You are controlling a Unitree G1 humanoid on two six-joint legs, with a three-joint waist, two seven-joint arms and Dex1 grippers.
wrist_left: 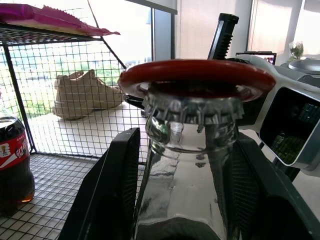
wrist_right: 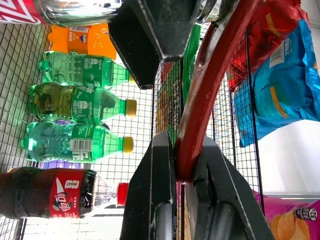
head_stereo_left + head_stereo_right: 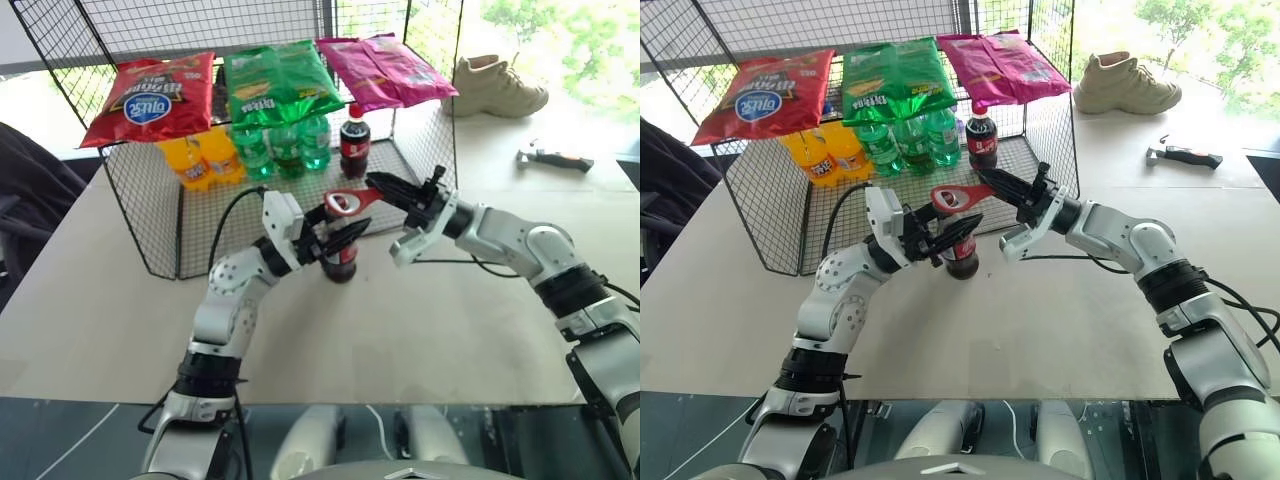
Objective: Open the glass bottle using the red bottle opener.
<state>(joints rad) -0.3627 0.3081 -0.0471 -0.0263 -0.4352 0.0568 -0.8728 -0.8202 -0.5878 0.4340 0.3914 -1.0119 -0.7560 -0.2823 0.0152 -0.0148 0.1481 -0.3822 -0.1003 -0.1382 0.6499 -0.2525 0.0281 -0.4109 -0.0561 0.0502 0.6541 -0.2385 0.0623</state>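
Right wrist view had the right claw pinched tight on the red bottle opener handle. Its ring head sat over the crown cap of the glass bottle, which stood on the tabletop with the left claw clamped round it, just in front of the wire rack.

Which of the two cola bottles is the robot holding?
The slim glass bottle with the metal cap, between the left gripper's fingers. The plastic cola bottle stands in the wire rack.

Silver-grey arms, blk joints – blk cables, blk fingers.
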